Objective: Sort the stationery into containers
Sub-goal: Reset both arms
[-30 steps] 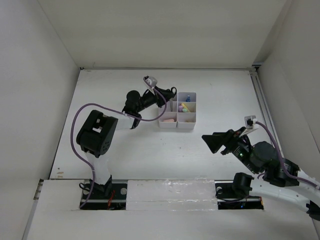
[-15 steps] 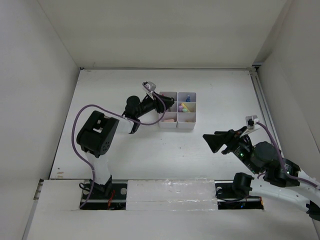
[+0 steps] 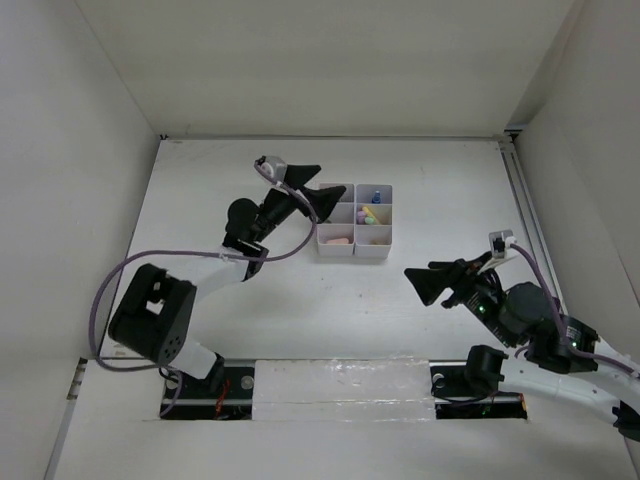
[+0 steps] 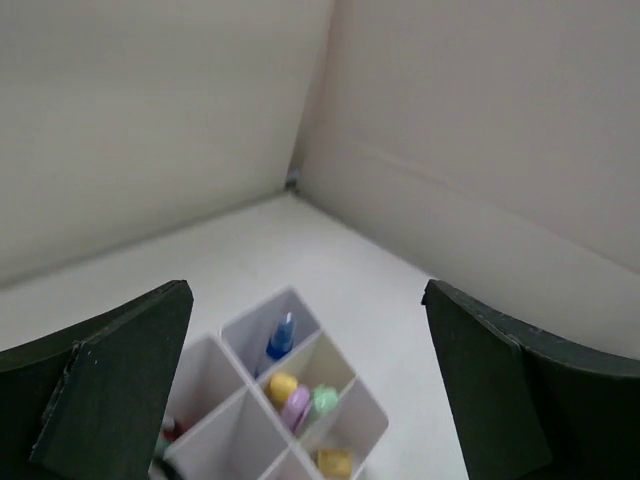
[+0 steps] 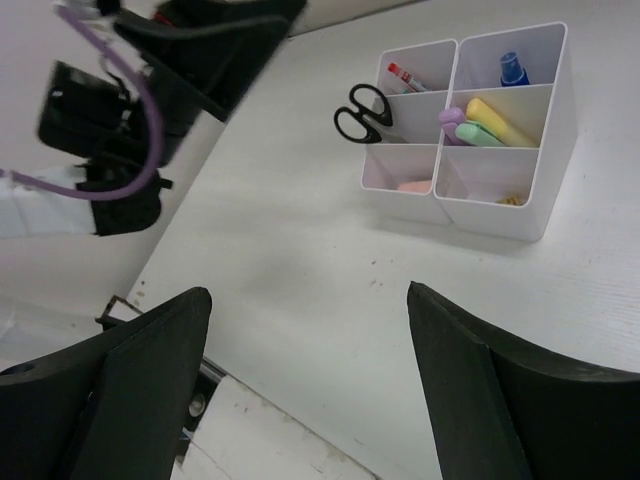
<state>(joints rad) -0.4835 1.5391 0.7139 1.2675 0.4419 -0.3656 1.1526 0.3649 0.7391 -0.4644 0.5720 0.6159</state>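
The white organiser tray (image 3: 372,249) (image 5: 500,215) (image 4: 354,376) stands mid-table. Black-handled scissors (image 5: 360,112) stick out of its middle left compartment, with a thin red pen (image 5: 408,76) behind them. A blue piece (image 5: 512,68) (image 4: 281,338) sits in the back right cell. Yellow (image 5: 500,120), pink (image 5: 450,117) and green (image 5: 482,136) highlighters share the middle right cell. A pale eraser block (image 5: 412,186) lies in the front left cell. My left gripper (image 3: 318,185) (image 4: 307,292) hangs open and empty just left of the tray. My right gripper (image 3: 415,283) (image 5: 308,292) is open and empty, to the tray's front right.
White walls enclose the table on the left, back and right. A small yellow piece (image 5: 512,199) lies in the tray's front right cell. The left arm's purple cable (image 3: 290,240) loops beside the tray. A white strip (image 3: 340,385) runs along the near edge.
My left gripper has gone from shut over the tray's left cells to wide open. It has also pulled back to the left and risen. The right arm has barely moved.
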